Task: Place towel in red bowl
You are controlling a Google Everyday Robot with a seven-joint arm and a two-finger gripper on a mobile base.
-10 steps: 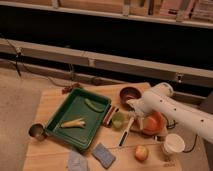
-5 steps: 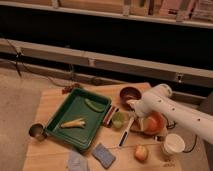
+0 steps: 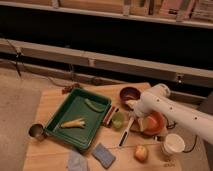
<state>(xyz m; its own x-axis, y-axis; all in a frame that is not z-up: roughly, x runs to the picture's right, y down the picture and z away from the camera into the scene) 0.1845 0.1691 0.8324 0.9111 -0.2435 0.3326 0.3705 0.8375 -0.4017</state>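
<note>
A crumpled grey-blue towel (image 3: 77,161) lies at the table's front edge, left of centre. The red bowl (image 3: 159,121) stands on the right side of the table. My white arm reaches in from the right and bends down over the bowl's left rim. My gripper (image 3: 142,123) hangs there, open, with pale fingers at the rim and nothing between them. Towel and gripper are far apart.
A green tray (image 3: 64,111) holds a yellow item (image 3: 72,123) and a green vegetable (image 3: 94,105). Nearby are a blue sponge (image 3: 103,155), green cup (image 3: 118,120), dark maroon bowl (image 3: 130,93), apple (image 3: 141,152), white cup (image 3: 173,145), metal cup (image 3: 36,131) and a mostly white pen (image 3: 125,133).
</note>
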